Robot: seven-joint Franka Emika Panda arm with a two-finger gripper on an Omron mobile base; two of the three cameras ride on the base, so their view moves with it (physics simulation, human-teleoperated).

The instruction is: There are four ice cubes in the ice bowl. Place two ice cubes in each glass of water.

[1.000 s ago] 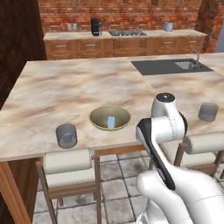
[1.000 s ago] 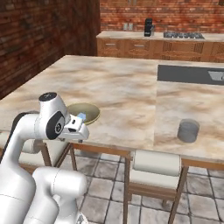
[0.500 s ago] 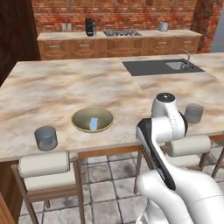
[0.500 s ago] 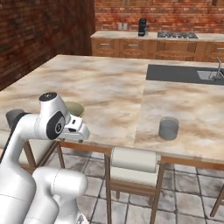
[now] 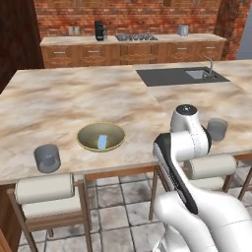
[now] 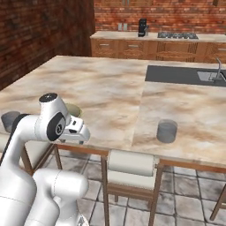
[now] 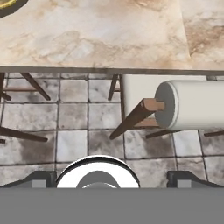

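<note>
Two glasses stood well apart on the marble island: the left glass (image 5: 47, 158) close to the near edge, the right glass (image 5: 217, 129) past the arm, also near that edge. Between them sat the ice bowl (image 5: 101, 136), and the ice cubes (image 5: 102, 141) showed as a pale clump inside it; how many lay there could not be counted. No cube appeared to be in either glass, so the step in hand looked like the first reach for a cube.

The gripper (image 6: 81, 132) hung just off the counter's near edge, its fingers (image 7: 39, 178) spread wide and holding nothing. From the fingers, the bowl lay ahead and off to one side on the countertop (image 7: 96, 35), only its rim corner showing at the top of the hand view.

To do the reach well, the hand would likely need to rise clear of the counter edge first, then come down over the bowl from above, with the fingers narrowed enough to single out one small cube without nudging the rest.

Below the fingers were the tiled floor and a padded stool (image 7: 192, 105) tucked under the overhang, with another stool (image 5: 44, 194) under the left glass; low swings risked clipping them. Above the island the room was open, with the sink (image 5: 182, 75) and back cabinets well away.
</note>
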